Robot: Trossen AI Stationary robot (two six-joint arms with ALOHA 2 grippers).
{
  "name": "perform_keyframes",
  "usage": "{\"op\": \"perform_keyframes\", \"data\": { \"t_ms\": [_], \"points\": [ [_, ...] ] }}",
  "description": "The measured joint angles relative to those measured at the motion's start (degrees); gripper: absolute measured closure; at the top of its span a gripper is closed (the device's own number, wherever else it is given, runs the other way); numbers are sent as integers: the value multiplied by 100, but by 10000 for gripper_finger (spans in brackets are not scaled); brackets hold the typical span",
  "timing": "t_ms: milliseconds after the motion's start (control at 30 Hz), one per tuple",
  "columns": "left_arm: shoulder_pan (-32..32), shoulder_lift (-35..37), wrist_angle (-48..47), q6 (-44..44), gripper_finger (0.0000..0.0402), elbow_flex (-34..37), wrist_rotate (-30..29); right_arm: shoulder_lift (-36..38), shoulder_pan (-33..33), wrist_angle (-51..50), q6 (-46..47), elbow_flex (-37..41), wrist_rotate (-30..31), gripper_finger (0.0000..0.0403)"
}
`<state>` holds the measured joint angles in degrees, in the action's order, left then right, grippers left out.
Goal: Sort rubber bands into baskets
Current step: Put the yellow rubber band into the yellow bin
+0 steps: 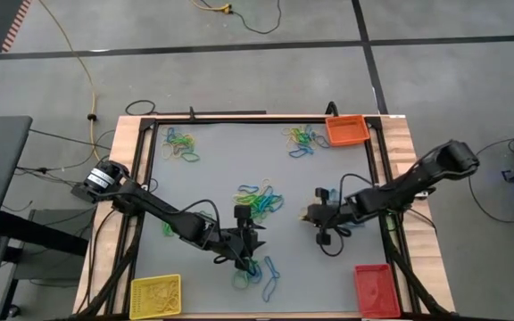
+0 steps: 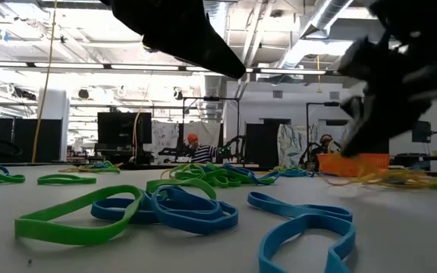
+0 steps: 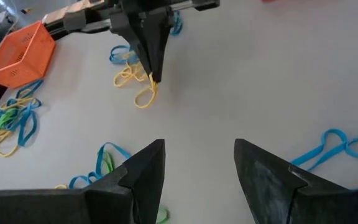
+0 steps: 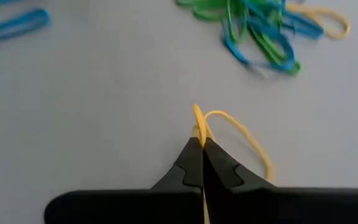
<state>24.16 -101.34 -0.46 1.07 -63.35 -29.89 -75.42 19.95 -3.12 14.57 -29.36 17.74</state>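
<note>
Rubber bands in yellow, green and blue lie in loose heaps: at the far left [image 1: 181, 147], at the far right [image 1: 300, 141], in the middle [image 1: 259, 198] and near the front [image 1: 257, 272]. My right gripper [image 1: 308, 214] is right of the middle heap, shut on a yellow rubber band [image 4: 241, 134]. My left gripper [image 1: 255, 242] is open and empty above the table between the middle and front heaps, pointing toward the right gripper [image 3: 151, 71]. The orange basket [image 1: 346, 131] stands at the far right corner, the yellow basket [image 1: 154, 296] at the near left, the red basket [image 1: 373, 287] at the near right. My right gripper pinches the yellow rubber band at one end of its loop [image 4: 197, 121], between its two fingertips. The fingers slant down at it from the table's right side. The rest of the band [image 3: 144, 98] hangs slack below the tips; whether it touches the table I cannot tell.
More yellow and blue bands [image 3: 124, 70] lie just behind the right gripper. A blue band [image 3: 331, 146] lies beside the left gripper. A dark frame [image 1: 239, 117] runs round the grey table top. Bare grey surface lies between the two grippers.
</note>
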Motion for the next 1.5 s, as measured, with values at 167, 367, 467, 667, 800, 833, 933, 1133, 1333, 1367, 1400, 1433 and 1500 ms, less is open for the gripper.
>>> {"op": "perform_keyframes", "data": {
  "t_ms": [167, 367, 467, 667, 800, 833, 933, 1133, 1333, 1367, 1400, 1433, 1500],
  "points": [
    [-4, 0, 237, -148, 219, 0, 4, 387, 186, -773, -215, -604, 333, 384],
    [-73, 0, 654, -288, 219, 2, 118, 812, 396, -1538, -484, -1302, 713, 384],
    [-148, 0, 892, -372, 219, 2, 214, 984, 478, -1807, -592, -1544, 817, 384],
    [-367, 0, 1299, -416, 219, 2, 420, 1296, 586, -2074, -623, -1736, 982, 384],
    [-530, 0, 1652, -578, 219, 2, 565, 1437, 600, -2144, -606, -1741, 1064, 384],
    [-570, 0, 1741, -599, 219, 2, 593, 1443, 600, -2174, -606, -1741, 1064, 384],
    [-705, 0, 1874, -624, 219, 2, 605, 1443, 596, -2189, -606, -1741, 1064, 384],
    [-1091, -298, 2247, -644, 206, -7, 723, 1426, 596, -2191, -606, -1741, 1065, 384],
    [-1406, -1048, 3009, -698, 189, 7, 606, 1426, 634, -2189, -583, -1741, 1064, 384],
    [-1445, -1086, 3142, -661, 188, 2, 584, 1428, 645, -2199, -582, -1741, 1064, 384],
    [-1474, -1109, 3212, -635, 187, 2, 676, 1428, 666, -2218, -586, -1741, 1062, 384],
    [-1506, -1120, 3301, -612, 186, 2, 882, 1428, 682, -2238, -586, -1741, 1064, 384],
    [-1544, -1123, 3424, -514, 186, 2, 1238, 1428, 711, -2267, -587, -1741, 1062, 384]
  ]
}}
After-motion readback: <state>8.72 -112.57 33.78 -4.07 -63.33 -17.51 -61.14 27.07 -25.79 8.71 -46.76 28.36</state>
